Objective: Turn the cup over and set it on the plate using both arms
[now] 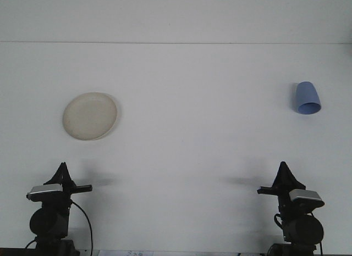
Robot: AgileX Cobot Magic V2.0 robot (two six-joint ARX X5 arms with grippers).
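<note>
Cut off by the lower edge of the view: both the left arm [49, 223] and the right arm [300, 228], with only the wrist parts shown. Dark against the white table [187, 129], with few details to make out. Could not tell whether the left gripper [62, 169] was open or closed, seen only as one black pointed shape. Could not tell this for the right gripper [284, 168] either, for the same reason. Held nothing, either of them, as far as could be seen.

Stood low at the near side of the table, one arm at each corner, each with the gripper pointing up and forward. Carried a small silver box [45, 191] behind the left gripper and a similar unit [306, 195] behind the right one, the second turned a little to the right. Hung from the left arm in a loop: a black cable [83, 217], its lower end out of view.

Lay far ahead of the right gripper and a little to its right: the blue cup [307, 98], apparently on its side, mouth toward the robot. Rested flat ahead of the left gripper and slightly to its right: the pale plate [90, 116], well apart from it. Touched by no gripper, neither cup nor plate, and well apart from each other across the table.
</note>
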